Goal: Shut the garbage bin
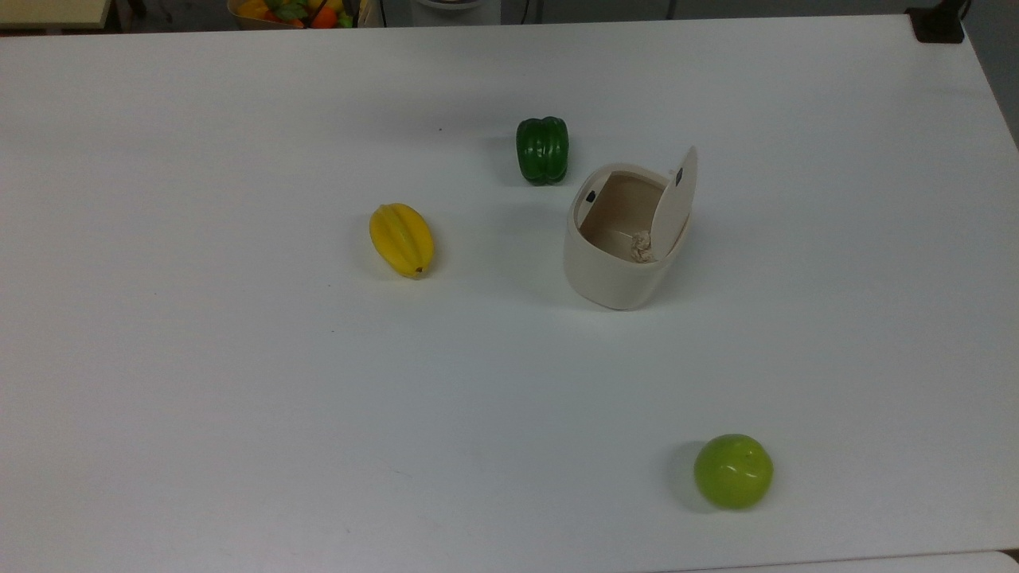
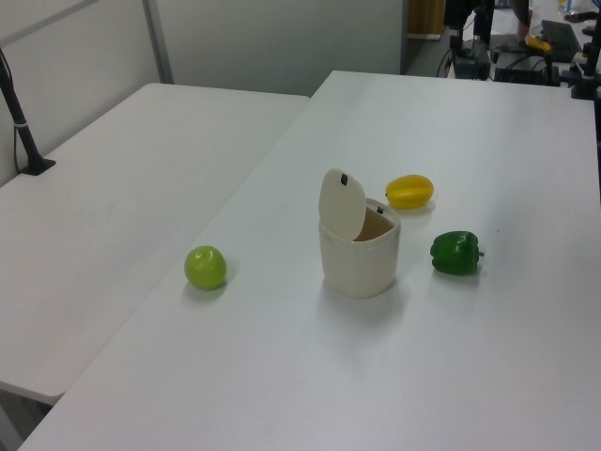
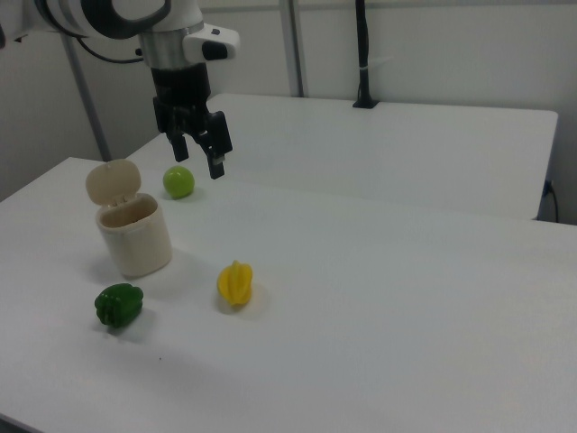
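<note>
Bin [image 1: 609, 274] mid-table [image 1: 239, 398], lid [image 1: 677, 203] upright, open; crumpled scrap inside. No readable labels. End effector [image 3: 198, 155] spread, empty, above table right of bin in right view. Pepper [image 1: 542, 150], starfruit [image 1: 401, 239] near bin; apple [image 1: 732, 471] apart.

- The arm [image 3: 117, 18] shows glossy white rounded shells with a dark band at the joint.
- A white wrist block [image 3: 200, 42] juts sideways, carrying a small dark mark on its face.
- Below it sits a black, boxy hand body.
- The gripper [image 3: 198, 155] is black throughout, with two slim fingers [image 3: 217, 162] ending in narrow tips.
</note>
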